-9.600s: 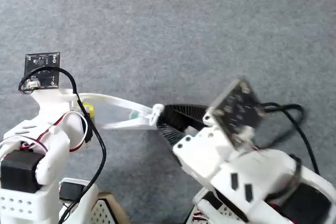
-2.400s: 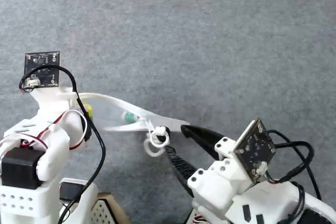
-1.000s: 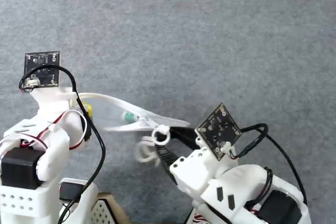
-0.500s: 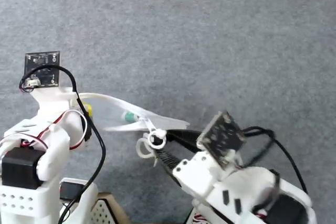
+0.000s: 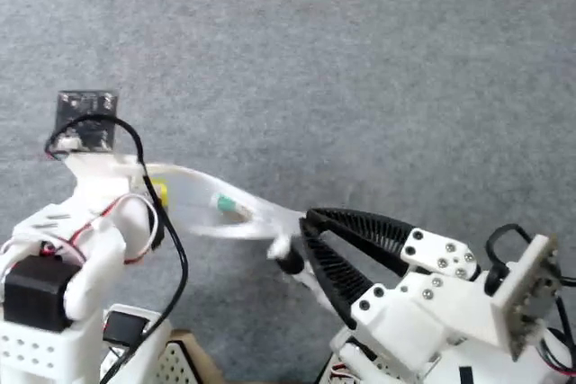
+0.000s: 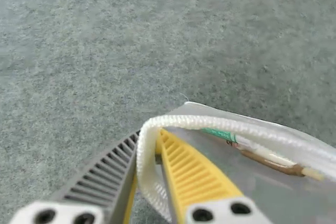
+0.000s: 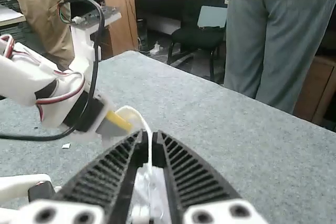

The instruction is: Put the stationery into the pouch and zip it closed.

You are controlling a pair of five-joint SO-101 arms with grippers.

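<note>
A clear pouch (image 5: pixel 193 195) with a white zipper edge (image 6: pixel 236 127) hangs stretched between the two arms above the grey table. Inside it lie a green-capped pen (image 5: pixel 225 204) (image 6: pixel 220 134) and a brownish pencil (image 6: pixel 268 162). My left gripper (image 5: pixel 155 193) (image 6: pixel 157 132), with a yellow pad, is shut on the pouch's left end. My right gripper (image 5: pixel 301 227) (image 7: pixel 146 137), with black ribbed fingers (image 5: pixel 360 227), is shut on the pouch's right end, and the white edge (image 7: pixel 137 119) runs in between its jaws.
Grey felt (image 5: pixel 342 69) covers the whole table, with free room across the middle and back. The arm bases and a perforated board (image 5: pixel 175 357) sit along the front edge. Beyond the far edge stand a chair (image 7: pixel 210 24) and desks.
My right arm has swung right and turned, its camera board now far right and its gripper stretched toward the pouch end. The dangling zipper ring is still in sight. My left arm shifted slightly right.
</note>
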